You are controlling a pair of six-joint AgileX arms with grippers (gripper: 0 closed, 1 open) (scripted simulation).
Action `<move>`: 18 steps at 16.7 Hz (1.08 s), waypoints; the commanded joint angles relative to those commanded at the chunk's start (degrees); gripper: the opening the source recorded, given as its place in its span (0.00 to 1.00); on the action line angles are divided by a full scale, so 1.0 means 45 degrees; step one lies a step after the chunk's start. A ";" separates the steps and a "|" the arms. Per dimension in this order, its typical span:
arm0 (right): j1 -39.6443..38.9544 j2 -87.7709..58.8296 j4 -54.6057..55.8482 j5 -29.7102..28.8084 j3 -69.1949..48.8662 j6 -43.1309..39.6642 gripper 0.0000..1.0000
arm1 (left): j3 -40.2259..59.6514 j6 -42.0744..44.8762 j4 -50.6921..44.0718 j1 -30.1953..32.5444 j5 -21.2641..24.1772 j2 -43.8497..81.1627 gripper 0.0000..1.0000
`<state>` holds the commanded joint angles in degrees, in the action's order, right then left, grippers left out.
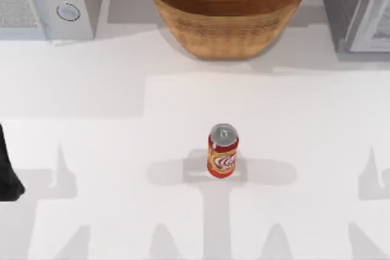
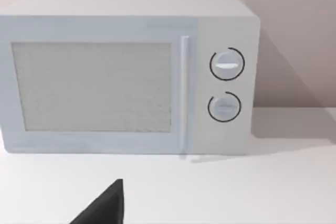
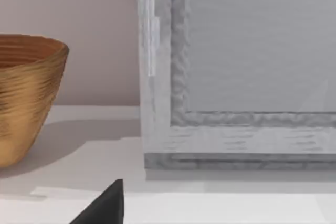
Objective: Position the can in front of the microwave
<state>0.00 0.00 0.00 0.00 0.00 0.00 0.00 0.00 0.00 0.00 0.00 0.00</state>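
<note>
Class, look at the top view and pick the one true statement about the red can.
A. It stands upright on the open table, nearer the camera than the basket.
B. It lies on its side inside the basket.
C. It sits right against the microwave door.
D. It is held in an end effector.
A: the can stands upright on the bare table, clear of the basket and the microwave.

White table (image 1: 91,150) bears can (image 1: 222,151) (upright); basket (image 1: 226,10); microwave (image 1: 46,1).
</note>
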 joint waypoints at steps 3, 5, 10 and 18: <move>0.0000 0.0000 0.0000 0.0000 0.0000 0.0000 1.00 | 0.0119 0.0030 -0.0077 0.0074 -0.0001 0.0119 1.00; 0.0000 0.0000 0.0000 0.0000 0.0000 0.0000 1.00 | 0.0723 0.0180 -0.0463 0.0435 -0.0015 0.0733 1.00; 0.0000 0.0000 0.0000 0.0000 0.0000 0.0000 1.00 | 0.4284 0.0905 -0.2624 0.2278 -0.0191 0.4652 1.00; 0.0000 0.0000 0.0000 0.0000 0.0000 0.0000 1.00 | 1.2859 0.1852 -0.8296 0.6150 -0.0460 1.5501 1.00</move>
<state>0.00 0.00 0.00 0.00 0.00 0.00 57.86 8.33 -37.33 27.68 -2.07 69.75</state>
